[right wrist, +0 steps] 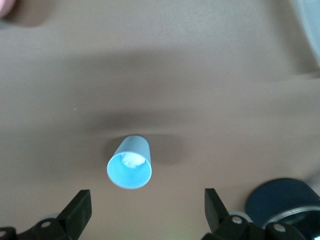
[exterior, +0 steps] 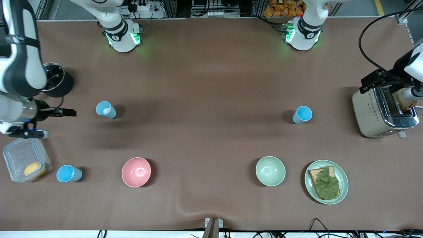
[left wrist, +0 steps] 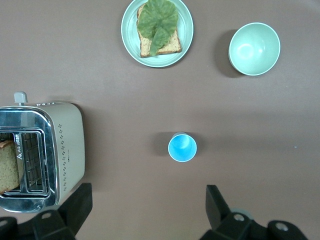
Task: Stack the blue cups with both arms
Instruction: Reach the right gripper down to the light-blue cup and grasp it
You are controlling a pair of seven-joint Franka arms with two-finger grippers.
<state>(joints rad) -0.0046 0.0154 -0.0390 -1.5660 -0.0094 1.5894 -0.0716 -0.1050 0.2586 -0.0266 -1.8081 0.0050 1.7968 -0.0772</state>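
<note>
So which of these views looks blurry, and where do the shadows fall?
Right wrist view: soft, smeared toward the edges, a dark shadow band above the small light-blue plastic cup. Left wrist view: sharp. Front view: sharp, with broad arm shadows on the brown table.

A robotics lab: two white arms bolted by green-lit bases (exterior: pixel 124 38) to a brown-covered tabletop (exterior: pixel 211 82), power strips (exterior: pixel 142 6) and cables along its edge, kitchen props staged.

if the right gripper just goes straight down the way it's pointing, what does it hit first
Probably the bare tabletop. The right gripper, fingers open, points down beside the blue cup with the whitish inside, which sits just ahead of the gap rather than in it. Depth is unclear, so it might clip the cup's rim.
</note>
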